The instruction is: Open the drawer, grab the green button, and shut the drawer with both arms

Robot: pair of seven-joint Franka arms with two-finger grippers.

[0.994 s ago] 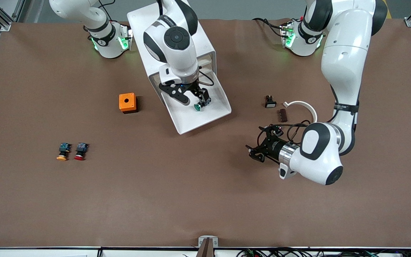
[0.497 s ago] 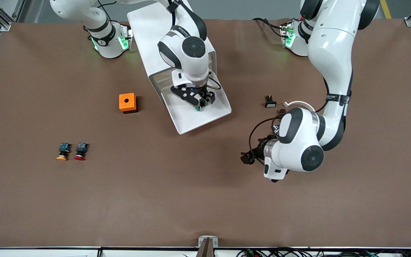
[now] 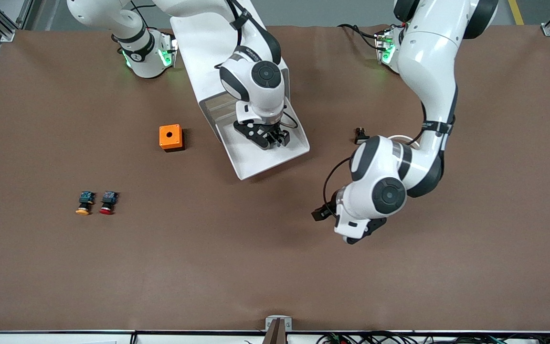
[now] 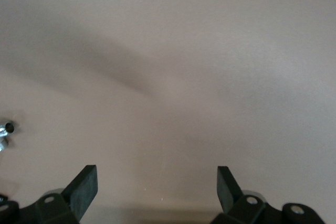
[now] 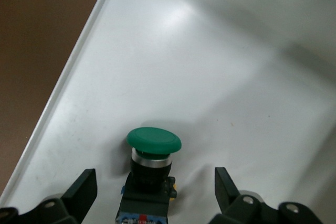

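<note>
Lying in drawer (image 5: 173, 56): button (image 5: 153, 161), between fingers (image 5: 79, 192).

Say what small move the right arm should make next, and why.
Probably close the right end effector on the button. The button lies in the open drawer with a finger on each side, both apart from it. The left end effector waits open over bare table.

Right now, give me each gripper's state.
Left gripper: open, empty, over bare table.
Right gripper: open around the button in the drawer.
</note>
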